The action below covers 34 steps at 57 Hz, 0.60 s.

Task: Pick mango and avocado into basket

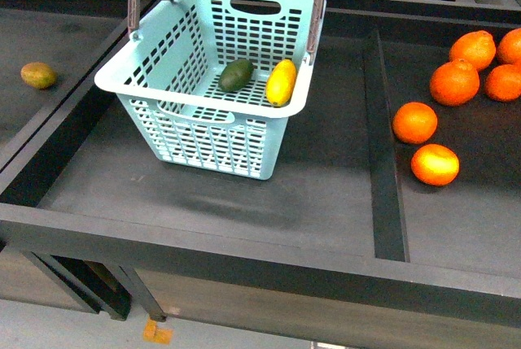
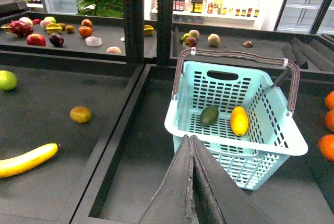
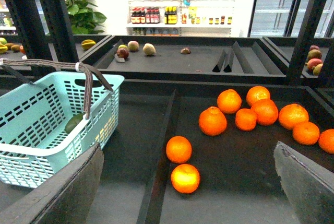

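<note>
Keeping clear now — mango (image 1: 281, 82) and avocado (image 1: 236, 75) lie in the basket (image 1: 195, 133); my left gripper (image 2: 191, 182) closed, right gripper (image 3: 188, 182) spread, both empty.

A light teal basket (image 1: 203, 133) with lattice-pattern sides and a brown handle (image 1: 313, 15) bound in white ties sits on a matte black shelf (image 1: 244, 202). Inside it — a dark green avocado (image 1: 236, 75) and a yellow mango (image 1: 281, 81) shading to orange. Bright oranges (image 1: 454, 82) fill the neighbouring bay; a brownish-green fruit (image 1: 37, 75) and a yellow banana (image 2: 27, 160) lie opposite.
</note>
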Each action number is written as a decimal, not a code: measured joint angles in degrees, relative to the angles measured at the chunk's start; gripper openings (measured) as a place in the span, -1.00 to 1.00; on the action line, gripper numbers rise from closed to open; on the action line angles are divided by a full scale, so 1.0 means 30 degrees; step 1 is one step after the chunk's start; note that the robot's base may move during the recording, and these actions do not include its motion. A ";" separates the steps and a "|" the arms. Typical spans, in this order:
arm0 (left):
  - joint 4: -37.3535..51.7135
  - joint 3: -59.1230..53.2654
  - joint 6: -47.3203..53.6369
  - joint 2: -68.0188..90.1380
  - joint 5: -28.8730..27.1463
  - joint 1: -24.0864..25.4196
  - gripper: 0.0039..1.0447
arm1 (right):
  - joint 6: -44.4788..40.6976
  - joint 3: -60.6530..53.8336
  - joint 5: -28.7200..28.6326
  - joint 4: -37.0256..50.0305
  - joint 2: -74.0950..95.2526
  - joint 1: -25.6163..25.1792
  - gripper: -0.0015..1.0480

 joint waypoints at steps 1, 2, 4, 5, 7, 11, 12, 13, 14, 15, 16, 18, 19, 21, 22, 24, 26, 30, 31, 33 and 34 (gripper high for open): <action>-0.0182 0.0000 0.0000 -0.0175 0.0000 0.0000 -0.96 | 0.0000 0.0000 -0.0007 0.0000 0.0000 0.0000 0.85; -0.0350 0.0000 0.0000 -0.0342 0.0000 0.0000 -0.96 | 0.0000 0.0000 0.0000 0.0000 0.0000 0.0000 0.85; -0.0692 0.0000 0.0000 -0.0678 0.0000 0.0000 -0.96 | 0.0000 0.0000 -0.0007 0.0000 0.0000 0.0000 0.85; -0.0852 0.0000 0.0000 -0.0845 0.0000 0.0000 -0.96 | 0.0000 0.0000 0.0000 0.0000 0.0000 0.0000 0.85; -0.1166 0.0000 0.0000 -0.1188 0.0000 0.0000 -0.96 | 0.0000 0.0000 0.0000 0.0000 0.0000 0.0000 0.85; -0.1698 0.0000 0.0000 -0.1734 0.0000 0.0000 -0.96 | 0.0000 0.0000 0.0000 0.0000 0.0000 0.0000 0.85; -0.1829 0.0000 0.0000 -0.1872 0.0000 0.0000 -0.96 | 0.0000 0.0000 0.0000 0.0000 0.0000 0.0000 0.85; -0.1974 0.0000 0.0000 -0.2018 0.0000 0.0000 -0.96 | 0.0000 0.0000 -0.0007 0.0000 0.0000 0.0000 0.85; -0.2113 0.0000 0.0000 -0.2149 0.0000 0.0000 -0.96 | 0.0000 0.0000 0.0000 0.0000 0.0000 0.0000 0.85; -0.2244 0.0000 0.0000 -0.2280 0.0000 0.0000 -0.96 | 0.0000 0.0000 0.0000 0.0000 0.0000 0.0000 0.85; -0.2353 0.0000 0.0000 -0.2397 0.0000 0.0000 -0.96 | 0.0000 0.0000 -0.0007 0.0000 0.0000 0.0000 0.85; -0.2594 0.0000 0.0000 -0.2637 0.0000 0.0000 -0.96 | 0.0000 0.0000 0.0000 0.0000 0.0000 0.0000 0.85; -0.2710 0.0000 0.0000 -0.2761 0.0000 0.0000 -0.96 | 0.0000 0.0000 -0.0007 0.0000 0.0000 0.0000 0.85; -0.3009 0.0000 0.0000 -0.3060 0.0000 0.0000 -0.96 | 0.0000 0.0000 0.0000 0.0000 0.0000 0.0000 0.85; -0.3126 0.0000 0.0000 -0.3169 0.0000 0.0000 -0.96 | 0.0000 0.0000 -0.0007 0.0000 0.0000 0.0000 0.85; -0.3337 0.0000 0.0000 -0.3381 0.0000 0.0000 -0.96 | 0.0000 0.0000 0.0000 0.0000 0.0000 0.0000 0.85; -0.3555 0.0000 0.0000 -0.3592 0.0000 0.0000 -0.96 | 0.0000 0.0000 0.0000 0.0000 0.0000 0.0000 0.85; -0.3942 0.0000 0.0000 -0.3978 0.0000 0.0000 -0.96 | 0.0000 0.0000 0.0000 0.0000 0.0000 0.0000 0.85; -0.4029 0.0000 0.0000 -0.4080 0.0000 0.0000 -0.96 | 0.0000 0.0000 -0.0007 0.0000 0.0000 0.0000 0.85; -0.4218 0.0000 0.0000 -0.4255 0.0000 0.0000 -0.96 | 0.0000 0.0000 -0.0007 0.0000 0.0000 0.0000 0.85; -0.4299 0.0000 0.0000 -0.4335 0.0000 0.0000 -0.96 | 0.0000 0.0000 -0.0007 0.0000 0.0000 0.0000 0.85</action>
